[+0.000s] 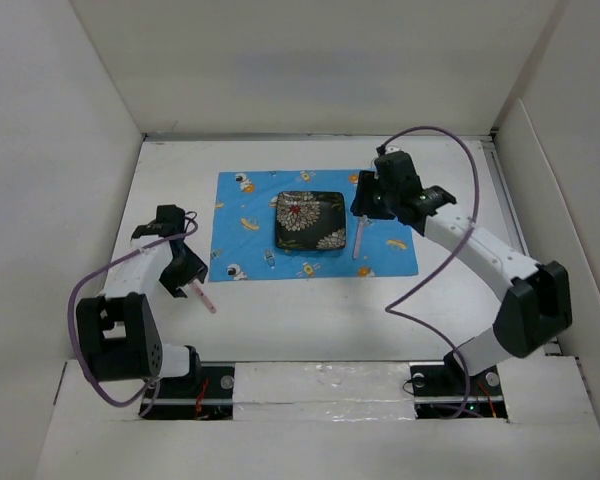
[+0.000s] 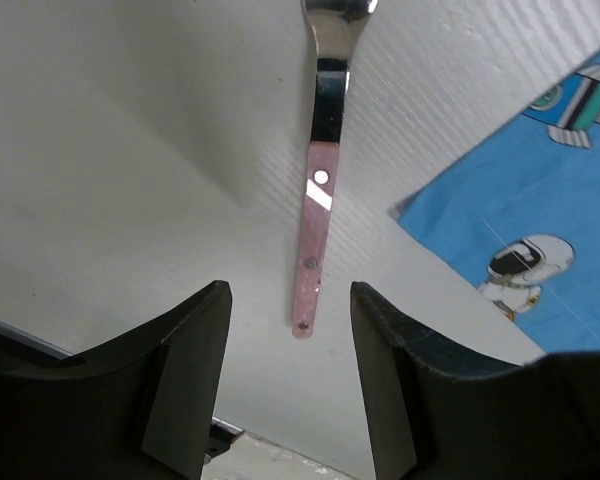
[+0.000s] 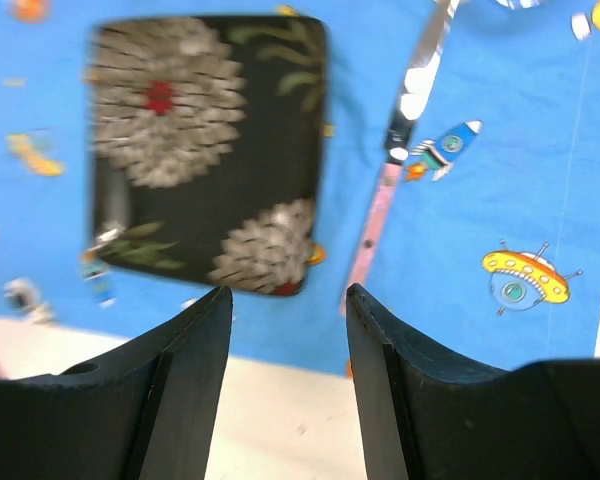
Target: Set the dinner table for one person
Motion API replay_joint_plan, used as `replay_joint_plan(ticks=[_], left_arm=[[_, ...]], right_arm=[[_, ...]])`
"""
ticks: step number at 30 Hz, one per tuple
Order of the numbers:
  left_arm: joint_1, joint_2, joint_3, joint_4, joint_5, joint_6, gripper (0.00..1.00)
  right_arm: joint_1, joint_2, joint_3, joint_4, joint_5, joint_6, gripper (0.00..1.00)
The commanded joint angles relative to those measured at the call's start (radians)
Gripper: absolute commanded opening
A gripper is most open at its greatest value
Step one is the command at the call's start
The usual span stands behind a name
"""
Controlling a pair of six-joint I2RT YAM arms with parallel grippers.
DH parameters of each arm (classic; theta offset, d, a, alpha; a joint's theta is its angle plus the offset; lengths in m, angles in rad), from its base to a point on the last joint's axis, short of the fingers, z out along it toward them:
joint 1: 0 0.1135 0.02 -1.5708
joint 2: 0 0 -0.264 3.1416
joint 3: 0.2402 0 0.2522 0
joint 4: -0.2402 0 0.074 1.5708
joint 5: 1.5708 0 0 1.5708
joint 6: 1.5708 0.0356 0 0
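Observation:
The dinner table (image 1: 310, 320) is a white surface with white walls. A blue cartoon placemat (image 1: 250, 205) lies on it, and a black floral square plate (image 1: 310, 221) sits on the mat. A pink-handled knife (image 1: 361, 240) lies on the mat just right of the plate; it also shows in the right wrist view (image 3: 372, 230) beside the plate (image 3: 205, 150). My right gripper (image 1: 364, 203) (image 3: 285, 292) hovers open and empty over the knife's far end. A pink-handled utensil (image 1: 203, 297) (image 2: 315, 230) lies on the bare table left of the mat, its head cut off. My left gripper (image 1: 184, 272) (image 2: 288, 290) is open at its handle end.
The placemat's near-left corner (image 2: 500, 230) lies just right of the left gripper. White walls (image 1: 70, 150) close in the table on three sides. Purple cables (image 1: 450, 135) loop from both arms.

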Motion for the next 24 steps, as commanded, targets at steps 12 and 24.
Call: replay_joint_plan(ticks=[12,24], left_arm=[[0.002,0.212,-0.019,0.131,-0.050,-0.077,0.28],[-0.031,0.082,0.139,0.081,-0.110,0.039,0.00]], right_arm=[[0.077,-0.197,-0.077,0.058,-0.051,-0.001,0.54],[0.055,-0.260,-0.060,0.031,-0.095,0.011,0.54]])
